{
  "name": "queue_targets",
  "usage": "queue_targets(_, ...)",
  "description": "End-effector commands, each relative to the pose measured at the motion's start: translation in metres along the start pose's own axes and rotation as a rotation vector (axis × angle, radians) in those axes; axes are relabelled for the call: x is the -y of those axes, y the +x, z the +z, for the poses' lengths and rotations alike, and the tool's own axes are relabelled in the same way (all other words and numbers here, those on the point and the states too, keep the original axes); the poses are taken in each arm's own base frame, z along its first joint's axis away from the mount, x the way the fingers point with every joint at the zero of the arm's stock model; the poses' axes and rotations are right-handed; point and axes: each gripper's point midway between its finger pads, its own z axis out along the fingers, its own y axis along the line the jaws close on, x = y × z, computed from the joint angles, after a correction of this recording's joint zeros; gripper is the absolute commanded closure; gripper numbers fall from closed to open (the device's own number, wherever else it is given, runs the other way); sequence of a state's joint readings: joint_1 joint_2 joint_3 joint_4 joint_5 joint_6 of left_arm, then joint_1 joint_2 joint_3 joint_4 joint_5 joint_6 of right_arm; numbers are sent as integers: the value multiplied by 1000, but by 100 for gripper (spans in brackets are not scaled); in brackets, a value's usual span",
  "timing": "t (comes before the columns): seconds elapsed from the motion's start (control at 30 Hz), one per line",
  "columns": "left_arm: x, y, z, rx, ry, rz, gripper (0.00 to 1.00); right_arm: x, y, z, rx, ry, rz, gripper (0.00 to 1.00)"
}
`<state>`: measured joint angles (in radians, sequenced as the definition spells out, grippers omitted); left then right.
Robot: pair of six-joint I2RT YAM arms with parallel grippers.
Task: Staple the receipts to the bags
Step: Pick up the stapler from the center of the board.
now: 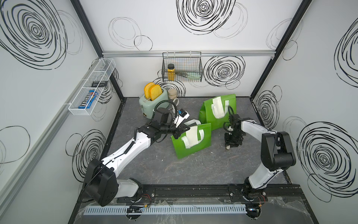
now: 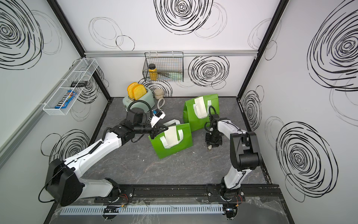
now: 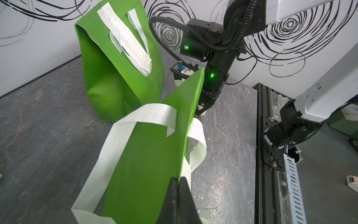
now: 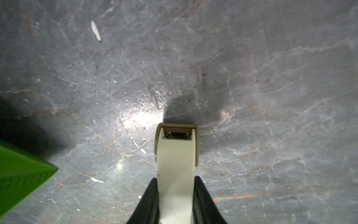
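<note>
Two green bags stand mid-table in both top views. The near bag (image 1: 193,148) (image 2: 174,147) tilts back, and a white receipt (image 1: 191,136) lies on its front between the handles. My left gripper (image 1: 178,132) (image 3: 178,181) is shut on that bag's top edge (image 3: 151,155) near its middle. The far bag (image 1: 208,113) (image 3: 108,87) carries a second receipt (image 1: 218,108) (image 3: 126,40). To the right of the near bag, my right gripper (image 1: 229,143) (image 4: 176,180) points down at the table, closing on a cream stapler (image 4: 176,155) (image 1: 228,148).
A mint toaster (image 1: 153,102) with toast and a small jar (image 1: 172,94) stand at the back left. A black wire basket (image 1: 182,67) hangs on the back wall and a white one (image 1: 91,87) on the left wall. The arms' base rail (image 1: 193,192) runs along the front.
</note>
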<state>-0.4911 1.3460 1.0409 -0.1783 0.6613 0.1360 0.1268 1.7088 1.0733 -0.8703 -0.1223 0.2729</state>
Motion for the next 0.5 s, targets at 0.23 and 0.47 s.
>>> queue_targets(0.23, 3, 1, -1, 13, 0, 24, 100, -8, -1, -32, 78, -26, -23, 92)
queue_targets(0.47, -7, -2, 3, 26, -37, -27, 100, -50, -8, -113, 373, -164, -133, 93)
